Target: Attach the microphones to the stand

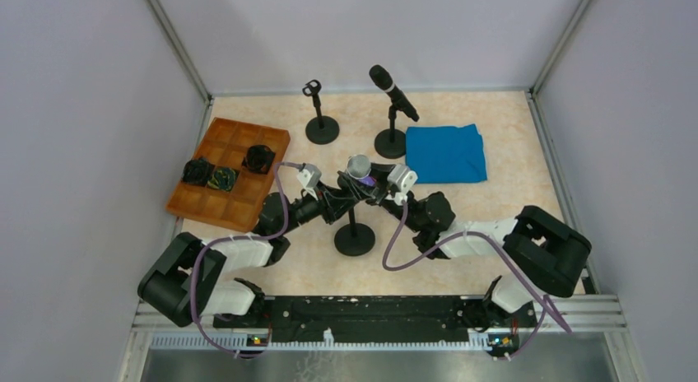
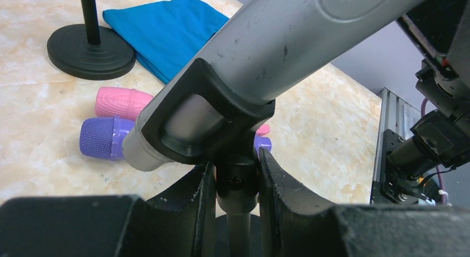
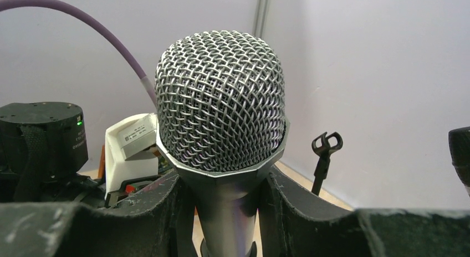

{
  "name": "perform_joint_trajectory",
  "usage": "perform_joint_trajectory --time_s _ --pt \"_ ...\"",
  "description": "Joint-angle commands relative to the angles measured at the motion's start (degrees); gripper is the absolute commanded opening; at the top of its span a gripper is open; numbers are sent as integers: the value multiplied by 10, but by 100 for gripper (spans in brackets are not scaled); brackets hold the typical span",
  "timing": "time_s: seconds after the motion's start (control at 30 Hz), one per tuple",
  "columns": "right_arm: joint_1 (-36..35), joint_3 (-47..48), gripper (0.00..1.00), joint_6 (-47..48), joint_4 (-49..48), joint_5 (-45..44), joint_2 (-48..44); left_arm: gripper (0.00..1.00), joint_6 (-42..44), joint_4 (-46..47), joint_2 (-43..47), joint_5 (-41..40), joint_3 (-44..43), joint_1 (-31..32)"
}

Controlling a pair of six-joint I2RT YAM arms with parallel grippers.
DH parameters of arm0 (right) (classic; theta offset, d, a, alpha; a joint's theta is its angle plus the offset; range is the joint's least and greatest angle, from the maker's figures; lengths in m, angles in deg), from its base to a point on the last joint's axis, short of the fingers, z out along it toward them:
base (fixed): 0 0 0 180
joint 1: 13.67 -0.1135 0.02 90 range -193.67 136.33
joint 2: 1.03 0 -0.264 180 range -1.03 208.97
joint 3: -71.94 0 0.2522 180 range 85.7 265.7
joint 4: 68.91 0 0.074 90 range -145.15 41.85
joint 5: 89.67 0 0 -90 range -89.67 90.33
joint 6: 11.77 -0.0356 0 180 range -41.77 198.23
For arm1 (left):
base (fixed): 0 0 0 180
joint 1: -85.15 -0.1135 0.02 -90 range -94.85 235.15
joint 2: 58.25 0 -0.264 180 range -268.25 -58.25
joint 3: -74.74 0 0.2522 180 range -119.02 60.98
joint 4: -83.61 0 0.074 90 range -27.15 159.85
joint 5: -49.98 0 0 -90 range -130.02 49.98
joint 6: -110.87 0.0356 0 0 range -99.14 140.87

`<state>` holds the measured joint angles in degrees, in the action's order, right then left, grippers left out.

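2 grippers meet at frame centre: left gripper [image 2: 235, 180] pinched tight on near stand [image 1: 355, 239] neck, right gripper [image 3: 224, 208] clamped on silver-grey microphone [image 3: 220, 102] below head. Brace stand, seat body fully in clip [image 2: 188, 110]. Pink microphone [image 2: 123, 102], purple microphone [image 2: 102, 138] lie beyond; black microphone [image 1: 393, 91] mounted upper centre.

Silver microphone [image 3: 220, 102] in stand clip [image 2: 237, 182], black microphone [image 1: 393, 91] mounted, pink [image 2: 123, 102] and purple [image 2: 100, 138] lying

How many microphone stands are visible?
3: an empty stand back left; a second stand beside it, holding the black microphone; a third stand front centre, holding the silver microphone.
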<state>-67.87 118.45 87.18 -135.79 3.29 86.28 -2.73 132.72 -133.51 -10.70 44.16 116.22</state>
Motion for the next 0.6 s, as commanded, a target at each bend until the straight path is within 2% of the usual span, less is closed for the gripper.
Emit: perform_joint_trajectory --time_s 0.0,0.57 --pt "-3 -84 0 -28 346 -38 125 0 42 71 25 101 -8 28" --pt "-3 -92 0 -32 293 -47 193 0 43 69 30 100 -6 28"
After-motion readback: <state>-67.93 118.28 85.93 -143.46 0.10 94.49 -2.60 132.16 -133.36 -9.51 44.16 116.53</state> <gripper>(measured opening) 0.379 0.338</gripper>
